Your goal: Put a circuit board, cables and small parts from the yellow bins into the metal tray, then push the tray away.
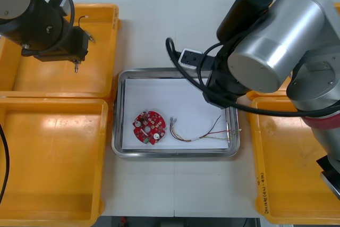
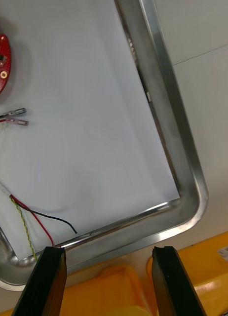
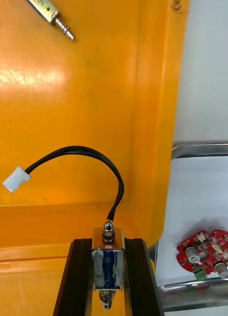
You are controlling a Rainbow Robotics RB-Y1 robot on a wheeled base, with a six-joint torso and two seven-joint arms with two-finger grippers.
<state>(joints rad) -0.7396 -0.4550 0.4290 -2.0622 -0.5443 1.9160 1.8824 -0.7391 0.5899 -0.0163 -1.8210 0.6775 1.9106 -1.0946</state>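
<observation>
My left gripper [image 3: 108,264] is shut on a small metal part [image 3: 108,256] with a blue middle, held over the far left yellow bin [image 1: 58,81]. A black cable [image 3: 96,154] with a white plug [image 3: 16,178] arcs from that part. In the front view this gripper [image 1: 76,65] hangs near the bin's right wall. The metal tray [image 1: 118,111], white inside, holds a round red circuit board [image 1: 149,127] and a red and yellow cable [image 1: 199,132]. My right gripper [image 2: 109,279] is open above the tray's right rim [image 2: 189,165], just past the cable's loose ends [image 2: 26,217].
Another small metal part [image 3: 52,15] lies on the far left bin's floor. The near left bin [image 1: 53,163] and the near right bin [image 1: 297,179] flank the tray. My right arm [image 1: 276,41] covers the tray's far right corner, its black hose [image 1: 180,67] looping over the rim.
</observation>
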